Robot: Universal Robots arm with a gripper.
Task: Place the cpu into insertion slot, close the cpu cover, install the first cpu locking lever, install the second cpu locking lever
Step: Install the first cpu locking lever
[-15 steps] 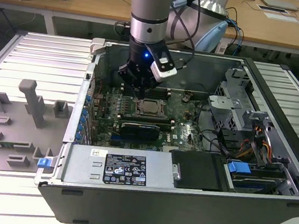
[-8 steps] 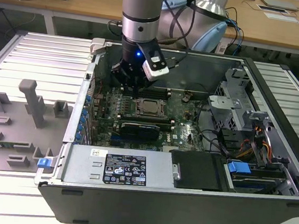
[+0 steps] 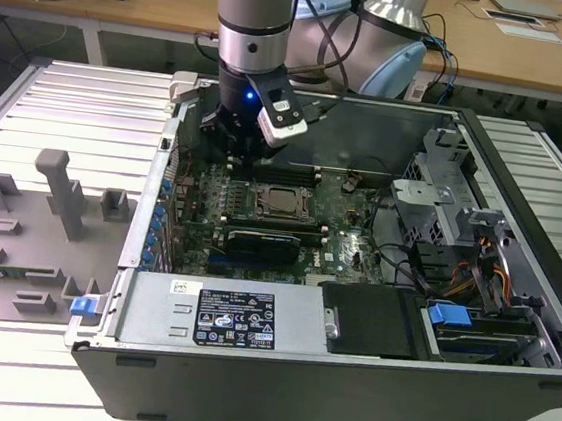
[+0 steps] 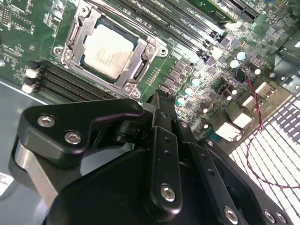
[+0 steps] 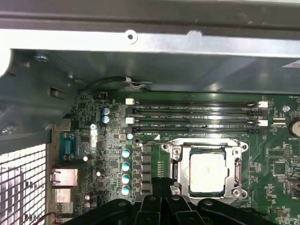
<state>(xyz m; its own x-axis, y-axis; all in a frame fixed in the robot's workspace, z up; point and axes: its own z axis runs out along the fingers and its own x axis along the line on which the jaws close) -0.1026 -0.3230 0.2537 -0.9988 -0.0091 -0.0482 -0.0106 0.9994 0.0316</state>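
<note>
An open computer case (image 3: 342, 398) lies on its side on a ribbed metal table (image 3: 72, 98). At its 9 o'clock in the exterior view stands a grey holder (image 3: 27, 234) with moulded blocks. The robot arm (image 3: 251, 16) reaches down into the case from 12 o'clock. The green circuit board (image 3: 195, 217) covers the case floor. Near the board's middle is the socket (image 5: 208, 149). The chip (image 3: 282, 202) lies flat inside it, silver top up. The cover (image 5: 234, 161) is folded down around the chip (its window leaves the top bare). I cannot tell whether the locking levers are latched. The claw (image 3: 234, 130) hangs above the board at about 10 o'clock from the chip, near it but not touching. In both wrist views its fingers are clenched together with nothing between them (image 4: 159, 98) (image 5: 160, 182). Long memory slots (image 5: 192, 115) run just beside the socket.
</note>
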